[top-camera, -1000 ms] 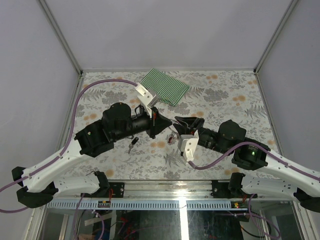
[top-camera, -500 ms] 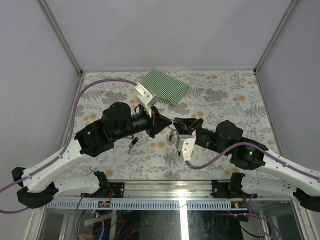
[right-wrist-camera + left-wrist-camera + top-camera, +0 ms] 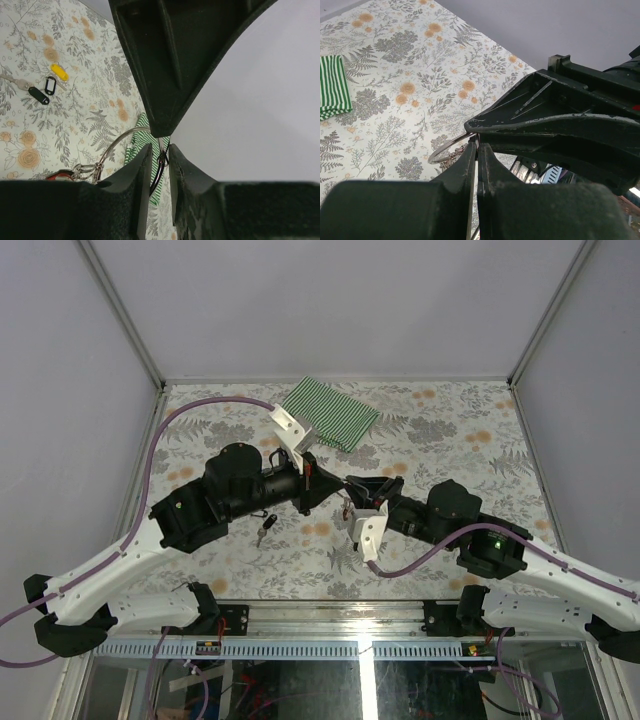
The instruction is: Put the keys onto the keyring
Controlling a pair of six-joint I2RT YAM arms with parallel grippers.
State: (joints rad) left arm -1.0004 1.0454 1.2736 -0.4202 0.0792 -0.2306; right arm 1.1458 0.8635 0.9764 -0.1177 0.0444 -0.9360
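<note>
Both arms meet over the middle of the bench [image 3: 450, 430], and the keyring [image 3: 117, 147] hangs between them, off the surface. The left pincer [image 3: 477, 145] is fully closed, the thin wire nipped at its very tips. The right pincer [image 3: 160, 157] is narrow, with the same wire running between its fingers; it is still closing and not yet gripping. The keys [image 3: 42, 87] lie on the bench under the left arm, well apart from the keyring and untouched. I judge the step to be parting the coil so a key can go on. To do that well, the left should hold firm while the right works only one turn of wire, gently, since such thin wire can twist or spring out of the tips. One arm will then have to let go and fetch a key, so the other needs a grip that leaves the gap reachable. No writing is readable anywhere: the red tag [image 3: 62, 175] and the yellow and black tags look blank from here, and the striped cloth [image 3: 330, 415] has no label.
</note>
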